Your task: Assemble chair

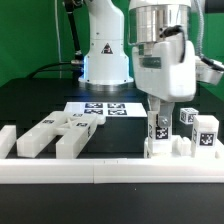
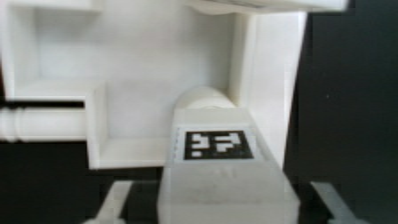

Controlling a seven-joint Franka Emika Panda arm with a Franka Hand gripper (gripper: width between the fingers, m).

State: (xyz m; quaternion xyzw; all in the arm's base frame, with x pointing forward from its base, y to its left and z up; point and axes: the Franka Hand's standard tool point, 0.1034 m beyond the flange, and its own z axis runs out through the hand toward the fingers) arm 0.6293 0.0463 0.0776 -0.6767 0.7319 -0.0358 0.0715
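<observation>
A white chair bar with a black-and-white tag [image 1: 157, 128] stands upright on a white blocky chair part [image 1: 170, 150] at the exterior view's right, just behind the front rail. My gripper [image 1: 159, 108] is closed on the bar's top. In the wrist view the tagged bar [image 2: 217, 150] runs between my two fingers [image 2: 118, 202], and the gripper [image 2: 222, 200] is closed on it. Below the bar lies a flat white chair part [image 2: 125, 60]. Two tagged cubes [image 1: 188, 116] [image 1: 206, 135] stand at the right.
Long white bars [image 1: 40, 136] [image 1: 76, 134] and a small block [image 1: 6, 141] lie at the exterior view's left. The marker board [image 1: 102, 108] lies in the middle, in front of the arm's base. A long white border rail [image 1: 110, 170] runs along the front.
</observation>
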